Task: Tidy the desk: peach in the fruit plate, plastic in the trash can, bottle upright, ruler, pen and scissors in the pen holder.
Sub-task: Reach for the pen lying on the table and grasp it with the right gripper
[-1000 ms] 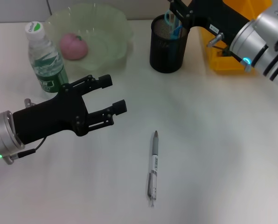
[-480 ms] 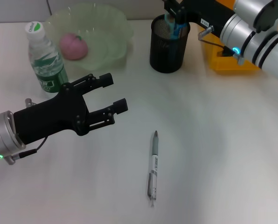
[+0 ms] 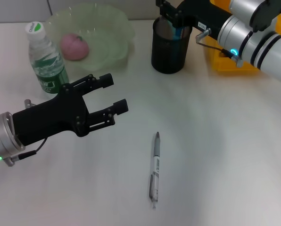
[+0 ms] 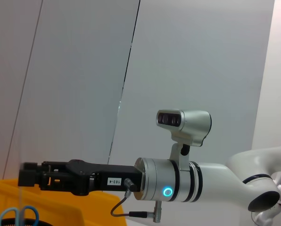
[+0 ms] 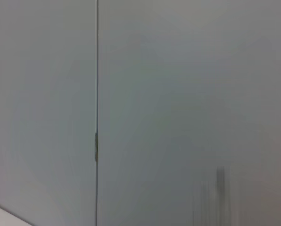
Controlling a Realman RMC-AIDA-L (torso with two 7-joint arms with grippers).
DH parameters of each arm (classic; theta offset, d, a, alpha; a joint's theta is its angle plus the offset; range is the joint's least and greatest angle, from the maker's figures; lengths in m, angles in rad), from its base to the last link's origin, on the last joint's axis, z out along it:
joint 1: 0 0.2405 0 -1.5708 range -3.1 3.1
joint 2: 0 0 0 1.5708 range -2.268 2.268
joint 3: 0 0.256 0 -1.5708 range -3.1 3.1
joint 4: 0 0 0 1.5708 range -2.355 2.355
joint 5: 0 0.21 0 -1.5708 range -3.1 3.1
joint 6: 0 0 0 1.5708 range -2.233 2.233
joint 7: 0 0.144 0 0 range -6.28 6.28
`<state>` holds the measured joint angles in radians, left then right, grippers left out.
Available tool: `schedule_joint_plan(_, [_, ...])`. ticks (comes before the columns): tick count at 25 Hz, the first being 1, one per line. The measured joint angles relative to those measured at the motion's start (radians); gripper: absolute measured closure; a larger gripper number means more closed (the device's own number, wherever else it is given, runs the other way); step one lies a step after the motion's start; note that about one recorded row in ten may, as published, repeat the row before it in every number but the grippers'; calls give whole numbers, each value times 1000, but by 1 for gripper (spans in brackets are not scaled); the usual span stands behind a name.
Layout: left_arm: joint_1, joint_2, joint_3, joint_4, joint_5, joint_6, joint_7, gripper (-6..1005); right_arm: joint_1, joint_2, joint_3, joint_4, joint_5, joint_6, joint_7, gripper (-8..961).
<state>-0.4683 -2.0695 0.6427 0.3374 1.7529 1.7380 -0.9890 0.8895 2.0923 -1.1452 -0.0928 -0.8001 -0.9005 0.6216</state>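
A pale green translucent fruit plate (image 3: pixel 113 28) is holding a pink peach (image 3: pixel 74 46). The bottle (image 3: pixel 45 59) is showing clear plastic, a green-and-white label and a white cap with green print. The mesh pen holder (image 3: pixel 169 49) is looking black, with light blue scissors (image 3: pixel 181 32) handles showing inside. The pen (image 3: pixel 154 165) is lying grey and silver on the white desk (image 3: pixel 216 155). The left gripper (image 3: pixel 113 96) is showing matte black; the right gripper (image 3: pixel 163 8) is black on a silver-white arm ringed in black, against a yellow trash can (image 3: pixel 225 59)
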Motion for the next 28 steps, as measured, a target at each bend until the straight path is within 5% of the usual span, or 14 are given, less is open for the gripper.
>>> schedule_joint_plan(5, [2, 2, 0, 0, 0, 0, 0, 224, -7, 0, 6, -5, 4, -6, 7, 440])
schedule_joint_plan(9, [3, 2, 2, 1, 0, -2, 1, 224, -28, 0, 14, -24, 13, -21, 25, 295])
schedule_joint_plan(11, [4, 3, 2, 3, 0, -4, 1, 224, -64, 0, 15, -58, 26, -69, 67, 223])
schedule_joint_plan(17, [13, 10, 6, 25, 10, -3, 2, 224, -211, -13, -2, -223, 16, -306, 264, 223])
schedule_joint_plan(23, [23, 37, 11, 70, 67, 11, -13, 224, -316, -52, -4, -461, -223, -528, 533, 222])
schedule_joint_plan(28, [22, 75, 11, 77, 112, 38, -43, 224, -245, -114, 46, -651, -725, -681, 856, 222])
